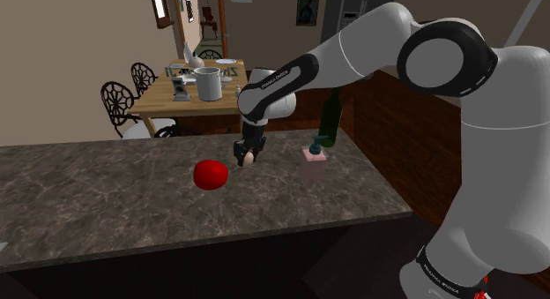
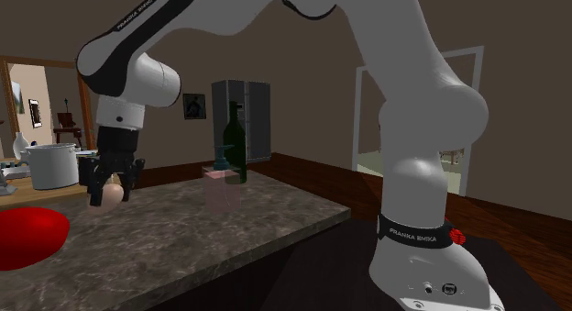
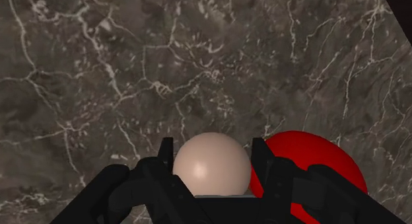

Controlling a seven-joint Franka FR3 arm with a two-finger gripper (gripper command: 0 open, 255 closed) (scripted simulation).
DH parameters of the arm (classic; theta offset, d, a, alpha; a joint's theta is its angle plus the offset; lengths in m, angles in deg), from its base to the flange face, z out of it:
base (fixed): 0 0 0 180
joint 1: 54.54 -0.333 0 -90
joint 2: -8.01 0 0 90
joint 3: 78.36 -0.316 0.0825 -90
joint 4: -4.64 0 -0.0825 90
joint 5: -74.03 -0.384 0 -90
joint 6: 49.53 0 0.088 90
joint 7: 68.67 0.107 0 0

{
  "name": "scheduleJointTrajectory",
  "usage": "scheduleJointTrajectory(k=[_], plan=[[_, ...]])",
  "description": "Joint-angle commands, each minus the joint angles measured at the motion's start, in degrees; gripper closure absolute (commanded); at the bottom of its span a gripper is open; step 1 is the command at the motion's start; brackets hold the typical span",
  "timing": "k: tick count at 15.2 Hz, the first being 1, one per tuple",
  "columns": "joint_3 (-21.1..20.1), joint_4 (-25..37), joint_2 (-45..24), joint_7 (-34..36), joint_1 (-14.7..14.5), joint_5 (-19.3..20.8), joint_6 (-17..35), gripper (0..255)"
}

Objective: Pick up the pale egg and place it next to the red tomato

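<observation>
A pale beige egg (image 3: 211,164) is clasped between the two black fingers of my gripper (image 3: 211,170), which hangs above the dark marble counter. In the shoulder view the gripper (image 1: 249,156) holds the egg (image 1: 253,158) just off the counter, a short way to the right of the red tomato (image 1: 211,175). The second exterior view has the egg (image 2: 109,194) in the gripper (image 2: 110,192), with the tomato (image 2: 27,236) at that view's lower left. The wrist view puts the tomato (image 3: 310,160) close beside one finger, partly hidden by it.
A pink soap dispenser (image 1: 314,162) and a dark green bottle (image 1: 330,121) stand on the counter (image 1: 106,200) toward the shoulder view's right. Beyond the counter is a wooden dining table (image 1: 167,99) with a white pot (image 1: 208,83) and chairs.
</observation>
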State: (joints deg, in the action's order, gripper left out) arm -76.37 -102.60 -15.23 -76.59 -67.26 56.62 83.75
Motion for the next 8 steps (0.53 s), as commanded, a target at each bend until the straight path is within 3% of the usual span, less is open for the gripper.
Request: scheduleJointTrajectory(k=[1, 8], plan=[[-0.14, -0.15, -0.97, -0.35, 0.03, -0.29, 1.13, 255], [-0.74, -0.76, -4.73, -1.88, 0.32, -1.49, 5.38, 255]])
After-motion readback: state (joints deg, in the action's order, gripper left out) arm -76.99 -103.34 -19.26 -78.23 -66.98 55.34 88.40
